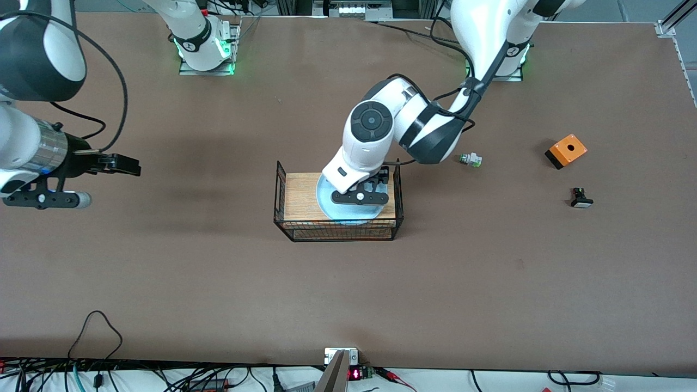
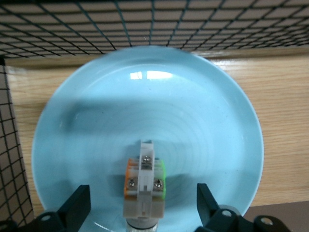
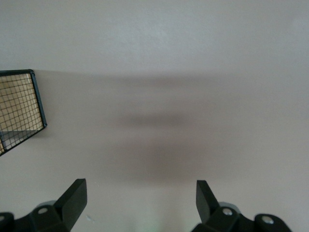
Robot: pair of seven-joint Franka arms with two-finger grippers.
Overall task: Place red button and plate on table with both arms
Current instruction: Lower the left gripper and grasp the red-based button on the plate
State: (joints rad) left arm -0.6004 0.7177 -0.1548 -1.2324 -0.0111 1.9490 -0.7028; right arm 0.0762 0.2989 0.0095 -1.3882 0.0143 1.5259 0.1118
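Straddling the red button [image 2: 144,186] on the plate [image 2: 87,125], atop the wire rack [image 1: 283,188].
Left gripper [image 2: 144,208] fingers stand apart either side of the button, apparently set for a pinch. Right gripper [image 3: 140,203], fingers wide and empty, moves over bare table [image 1: 218,283] at its own end.

- Our left arm reaches out from its base and bends down at the wrist; our left gripper [image 2: 143,208] points downward with its fingers spread wide.
- Our right arm is moving, its hand pointed down; our right gripper [image 3: 140,200] hangs in the air, fingers apart and empty.
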